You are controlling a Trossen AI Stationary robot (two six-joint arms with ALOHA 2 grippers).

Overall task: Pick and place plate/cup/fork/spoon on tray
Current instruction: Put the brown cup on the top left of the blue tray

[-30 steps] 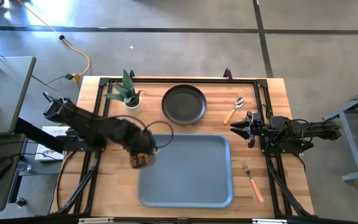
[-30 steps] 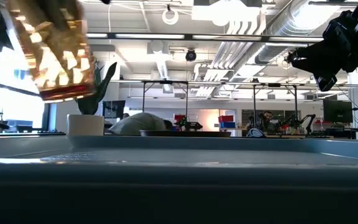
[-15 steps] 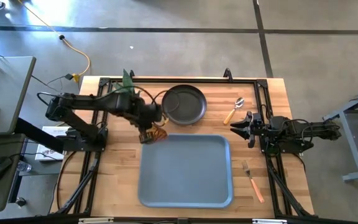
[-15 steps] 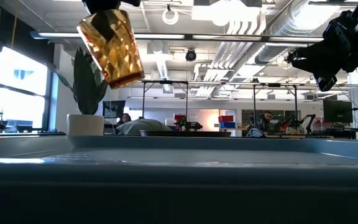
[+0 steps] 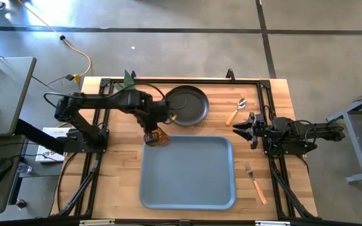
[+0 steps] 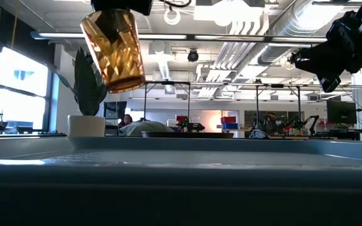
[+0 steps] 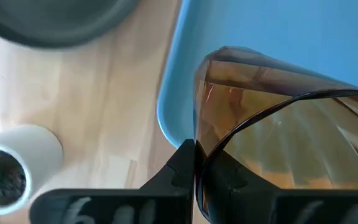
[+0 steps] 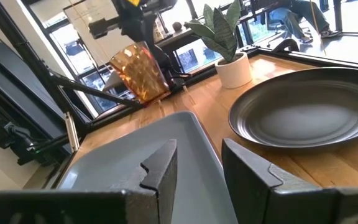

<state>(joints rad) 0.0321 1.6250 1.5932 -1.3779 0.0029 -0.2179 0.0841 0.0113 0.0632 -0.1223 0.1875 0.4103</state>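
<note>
The amber glass cup (image 5: pixel 156 137) hangs in my left gripper (image 5: pixel 151 122) above the far left corner of the light blue tray (image 5: pixel 187 188). It also shows in the low view (image 6: pixel 113 50) and in the right wrist view (image 8: pixel 140 81). The dark plate (image 5: pixel 185 105) rests on the table beyond the tray. The spoon (image 5: pixel 236 112) lies right of the plate. The fork (image 5: pixel 255 182) lies right of the tray. My right gripper (image 5: pixel 244 129) is open and empty near the table's right side, between the spoon and the fork. My left gripper pinches the cup's wall at its rim (image 7: pixel 207 146), one finger inside the cup (image 6: pixel 110 25) and one outside. The fingers come from above, pointing down. The cup hangs below them mouth up, slightly tilted, lifted clear of the tray and the table.
A white pot with a green plant (image 5: pixel 131 97) stands at the table's far left, close behind my left arm. The black frame rails (image 5: pixel 266 107) run along the table's edges.
My left gripper has carried the cup from beside the tray's left edge toward the table's far edge and a little right, to above the tray's far left corner. The cup has stayed clear of the table and now hangs more upright than half a second ago.
</note>
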